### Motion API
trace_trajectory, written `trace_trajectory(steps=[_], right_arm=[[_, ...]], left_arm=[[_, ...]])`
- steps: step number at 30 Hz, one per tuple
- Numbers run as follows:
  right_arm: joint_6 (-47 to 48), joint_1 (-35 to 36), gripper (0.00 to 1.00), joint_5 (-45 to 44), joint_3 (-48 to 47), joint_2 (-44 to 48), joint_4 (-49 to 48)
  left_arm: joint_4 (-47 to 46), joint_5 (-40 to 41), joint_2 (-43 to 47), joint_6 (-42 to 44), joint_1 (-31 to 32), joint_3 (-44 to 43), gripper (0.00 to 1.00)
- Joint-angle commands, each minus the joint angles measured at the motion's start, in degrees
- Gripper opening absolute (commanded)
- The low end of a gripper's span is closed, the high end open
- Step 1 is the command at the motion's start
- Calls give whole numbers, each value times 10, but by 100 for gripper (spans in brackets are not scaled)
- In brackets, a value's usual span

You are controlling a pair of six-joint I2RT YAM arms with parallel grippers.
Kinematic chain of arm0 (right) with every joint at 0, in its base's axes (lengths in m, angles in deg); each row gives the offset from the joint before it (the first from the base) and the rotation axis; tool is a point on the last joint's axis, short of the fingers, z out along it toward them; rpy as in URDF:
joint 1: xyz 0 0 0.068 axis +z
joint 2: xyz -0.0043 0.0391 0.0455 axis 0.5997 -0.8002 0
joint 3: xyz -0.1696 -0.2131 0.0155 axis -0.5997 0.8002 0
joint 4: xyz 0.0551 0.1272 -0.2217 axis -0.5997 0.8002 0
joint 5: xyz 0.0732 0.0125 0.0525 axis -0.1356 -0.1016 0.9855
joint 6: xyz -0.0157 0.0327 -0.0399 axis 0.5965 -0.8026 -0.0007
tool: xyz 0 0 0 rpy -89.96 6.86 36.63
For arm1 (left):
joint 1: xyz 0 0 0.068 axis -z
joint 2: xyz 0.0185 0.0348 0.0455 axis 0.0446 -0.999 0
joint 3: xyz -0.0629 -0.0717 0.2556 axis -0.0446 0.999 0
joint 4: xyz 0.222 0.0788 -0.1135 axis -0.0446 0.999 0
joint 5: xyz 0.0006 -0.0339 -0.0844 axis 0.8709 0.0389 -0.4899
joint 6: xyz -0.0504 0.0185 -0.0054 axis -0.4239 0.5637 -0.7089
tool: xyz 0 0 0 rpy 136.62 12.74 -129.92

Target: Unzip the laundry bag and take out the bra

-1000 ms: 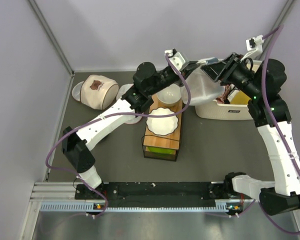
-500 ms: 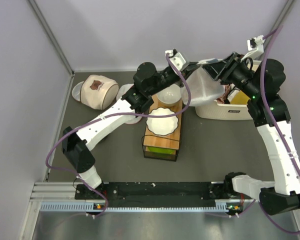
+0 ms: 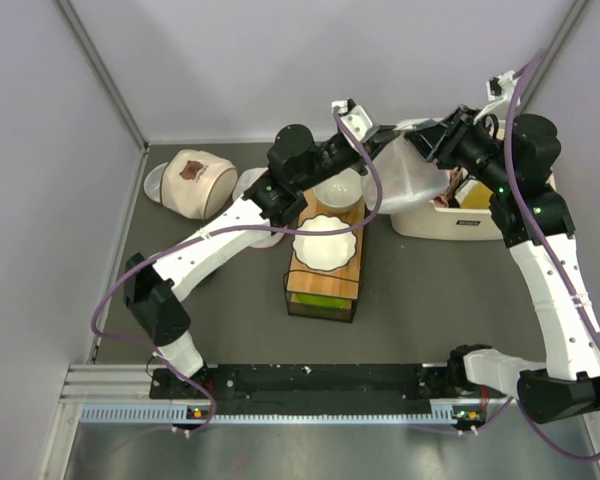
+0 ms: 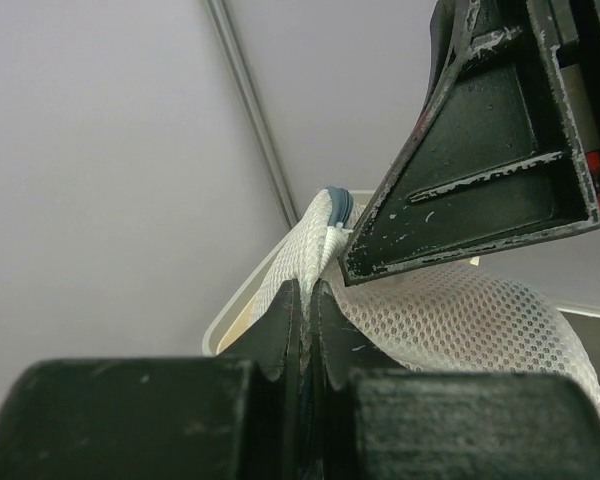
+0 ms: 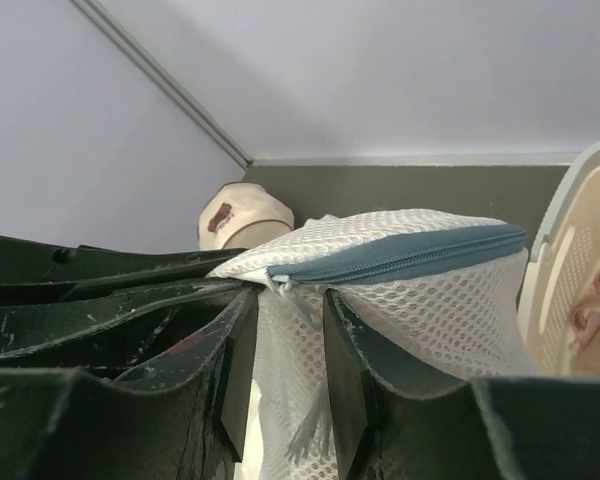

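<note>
Well, my left gripper (image 4: 305,300) pinches the laundry bag (image 3: 412,178), up over the table, a little right of its middle. My right gripper (image 5: 288,300) sits around the mesh; I cannot tell if it pinches. The zip (image 5: 400,258) looks shut, and I cannot see the bra.

The whole table (image 3: 230,310) is taken in from high above and behind its near edge, looking steeply down and forward to the back wall (image 3: 330,60). The left wrist view is set close behind the left gripper (image 4: 305,290), aimed along it and tilted upward. The right wrist view is set just as close behind the right gripper (image 5: 290,300), aimed roughly level toward the far left corner. The white mesh bag (image 3: 415,175) and the white basket (image 3: 430,222) are shared by all three views. The beige bag (image 3: 195,185) is shared by the top and right wrist views only.
</note>
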Motion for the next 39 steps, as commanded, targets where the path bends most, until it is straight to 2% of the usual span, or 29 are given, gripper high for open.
trace_trajectory(steps=[1,3,4,5,10,21,27,30,39], right_arm=[[37,4,34,-29,-24,-4,18],[41,4,31,-33,-26,-3,19],[42,4,21,-35,-27,-3,19],[42,4,17,-38,-29,-2,19],[45,3,0,-46,-30,7,20],[82,-3,0,-99,-38,62,33],[87,-55,0,-53,-47,88,54],[94,-76,0,-38,-29,95,66],[113,-111,0,-9,42,111,76]], left_arm=[[-35,-16,29,1,4,-12,0],[-35,-18,29,0,6,-13,0],[-35,-18,30,-1,6,-14,0],[-34,-20,29,-2,6,-12,0],[-29,-19,32,4,7,-9,0],[5,-43,50,22,4,-6,0],[9,-52,68,24,3,8,0],[-17,-68,83,5,-4,22,0],[-18,-118,124,-9,-17,33,0]])
